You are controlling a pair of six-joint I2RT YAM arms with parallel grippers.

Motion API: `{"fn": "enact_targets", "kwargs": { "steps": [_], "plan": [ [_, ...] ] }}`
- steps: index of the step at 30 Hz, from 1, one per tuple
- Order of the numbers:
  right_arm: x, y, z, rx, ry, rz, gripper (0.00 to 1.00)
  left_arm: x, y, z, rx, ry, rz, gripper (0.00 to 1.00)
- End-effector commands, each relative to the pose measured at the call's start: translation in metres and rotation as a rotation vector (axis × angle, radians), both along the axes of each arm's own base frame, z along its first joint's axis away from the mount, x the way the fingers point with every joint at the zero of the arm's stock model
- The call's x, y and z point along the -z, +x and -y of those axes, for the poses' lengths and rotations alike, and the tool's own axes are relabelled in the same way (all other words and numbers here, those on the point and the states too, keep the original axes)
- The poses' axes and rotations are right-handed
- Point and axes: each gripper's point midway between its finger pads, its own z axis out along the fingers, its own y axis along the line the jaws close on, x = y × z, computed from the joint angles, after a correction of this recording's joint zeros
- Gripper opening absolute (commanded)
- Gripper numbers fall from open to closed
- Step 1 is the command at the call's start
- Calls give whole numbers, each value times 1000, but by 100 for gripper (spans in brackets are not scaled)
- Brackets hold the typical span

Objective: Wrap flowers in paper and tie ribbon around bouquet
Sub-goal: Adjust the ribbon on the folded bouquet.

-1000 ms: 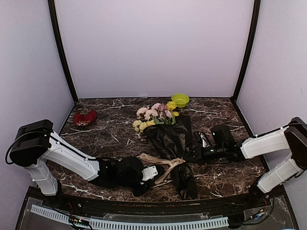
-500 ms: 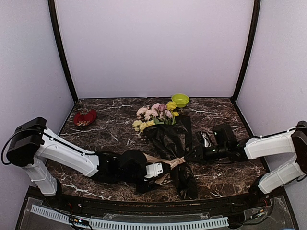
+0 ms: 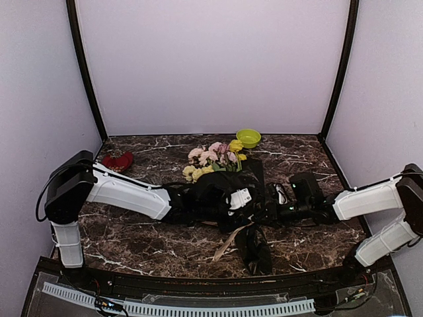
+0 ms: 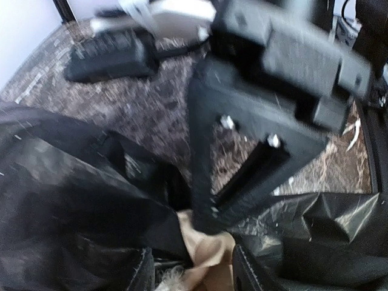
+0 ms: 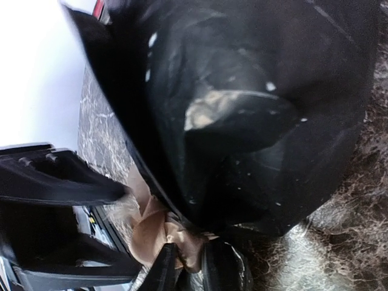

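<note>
Your left gripper (image 4: 194, 276) has its jaws spread, with the ribbon (image 4: 203, 254) between them at the bottom of its wrist frame. Your right gripper (image 5: 191, 273) pinches the ribbon at the waist of the bouquet (image 3: 215, 158), centre of the top view.

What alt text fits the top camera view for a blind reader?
The left gripper and right gripper meet over a black-paper bouquet lying flat, pink and yellow flowers pointing away, beige ribbon trailing from its waist. A green bowl and red dish sit behind.
</note>
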Motion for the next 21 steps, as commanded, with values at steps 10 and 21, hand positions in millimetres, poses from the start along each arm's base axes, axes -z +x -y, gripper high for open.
{"fn": "enact_targets", "kwargs": {
  "steps": [10, 21],
  "plan": [
    [-7, 4, -5, -8, 20, 46, 0, -55, -52, -49, 105, -167, -15, 62],
    [-15, -1, -16, -83, 14, 85, 0, -56, -91, -112, 192, -106, 11, 82]
  ]
}}
